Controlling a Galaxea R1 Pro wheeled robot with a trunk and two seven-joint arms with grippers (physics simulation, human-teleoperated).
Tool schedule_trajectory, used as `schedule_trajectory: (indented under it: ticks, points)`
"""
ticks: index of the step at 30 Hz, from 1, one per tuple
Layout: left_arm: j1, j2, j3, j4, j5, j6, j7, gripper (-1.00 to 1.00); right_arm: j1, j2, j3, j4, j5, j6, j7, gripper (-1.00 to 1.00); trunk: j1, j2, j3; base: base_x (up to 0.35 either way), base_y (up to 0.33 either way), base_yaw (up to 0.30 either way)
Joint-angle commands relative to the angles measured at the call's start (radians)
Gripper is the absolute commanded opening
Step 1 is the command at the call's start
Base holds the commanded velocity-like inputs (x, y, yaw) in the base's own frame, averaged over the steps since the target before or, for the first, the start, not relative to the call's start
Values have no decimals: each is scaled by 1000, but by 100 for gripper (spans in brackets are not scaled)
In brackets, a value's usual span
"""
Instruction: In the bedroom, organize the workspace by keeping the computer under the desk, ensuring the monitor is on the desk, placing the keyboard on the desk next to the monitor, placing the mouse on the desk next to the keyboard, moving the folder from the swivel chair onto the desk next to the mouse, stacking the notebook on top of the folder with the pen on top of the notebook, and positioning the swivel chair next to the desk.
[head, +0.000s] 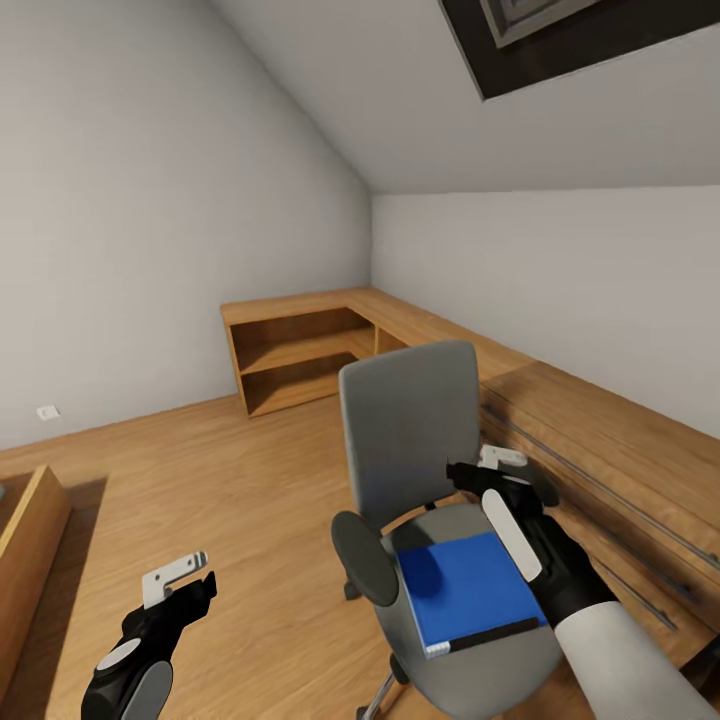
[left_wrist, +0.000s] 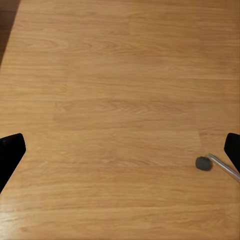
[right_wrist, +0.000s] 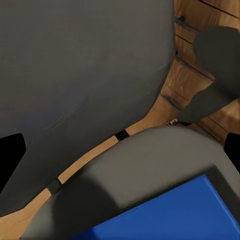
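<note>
I'm looking into an attic bedroom: a grey sloping ceiling, pale walls, and a wood plank floor (head: 200, 480) running across the whole space. A long wooden desk (head: 600, 420) follows the right wall, turns at the far corner, and ends in open shelves (head: 300, 365). At the view's left edge sits part of another wooden piece (head: 30, 540) that I can't identify.

The grey swivel chair (head: 410, 440) stands just beside the desk's front edge, backrest upright. The blue folder (head: 465, 590) lies flat on the seat, reaching toward its front edge, with a black strip along its near side.

My right gripper (head: 485, 470) hangs above the seat's back edge, close to the backrest and touching neither. In the right wrist view its two dark fingertips (right_wrist: 11, 152) sit at opposite borders, so the jaws are spread wide with nothing between them; the folder's corner (right_wrist: 175, 215) lies below.

My left gripper (head: 180, 580) hovers over bare floor, jaws likewise wide and empty. Its wrist view catches a chair caster (left_wrist: 203, 163).

I can read no writing anywhere.
</note>
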Motion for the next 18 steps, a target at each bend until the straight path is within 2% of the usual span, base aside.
schedule_trajectory:
  ticks: [1,5,18]
  points:
    - [-1,1,-2,-2,8,2,10,100,-1,-2,3,16,-9,-21,-10,100,4,-8,-4,0,0,7]
    - [-1,1,-3,-2,8,2,10,100,-1,-11,4,46,-8,-82,-10,100,19,-36,-17,0,0,3]
    - [-1,1,-3,-2,8,2,10,100,-1,-24,2,53,-9,-84,-12,100,69,-127,-58,0,0,0]
